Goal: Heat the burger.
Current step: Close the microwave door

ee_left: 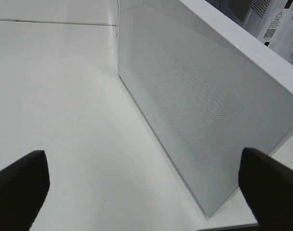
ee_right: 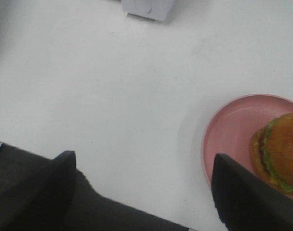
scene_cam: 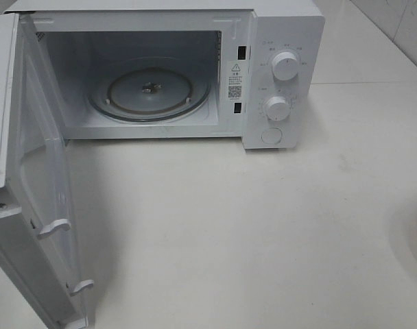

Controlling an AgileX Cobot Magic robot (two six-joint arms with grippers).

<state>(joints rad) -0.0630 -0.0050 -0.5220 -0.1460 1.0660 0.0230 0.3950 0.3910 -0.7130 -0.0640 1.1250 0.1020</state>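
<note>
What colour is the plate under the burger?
Pink; the plate under the burger shows best in the right wrist view.

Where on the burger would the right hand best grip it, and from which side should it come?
Grip the burger across its bun sides, coming from above. It lies on the pink plate, whose raised rim blocks a low sideways approach, and the round bun suits the right hand, whose jaws are open.

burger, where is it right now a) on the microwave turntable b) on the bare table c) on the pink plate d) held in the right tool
c: the right wrist view shows the burger lying on the pink plate, while the microwave stands open with its glass turntable bare.
</note>
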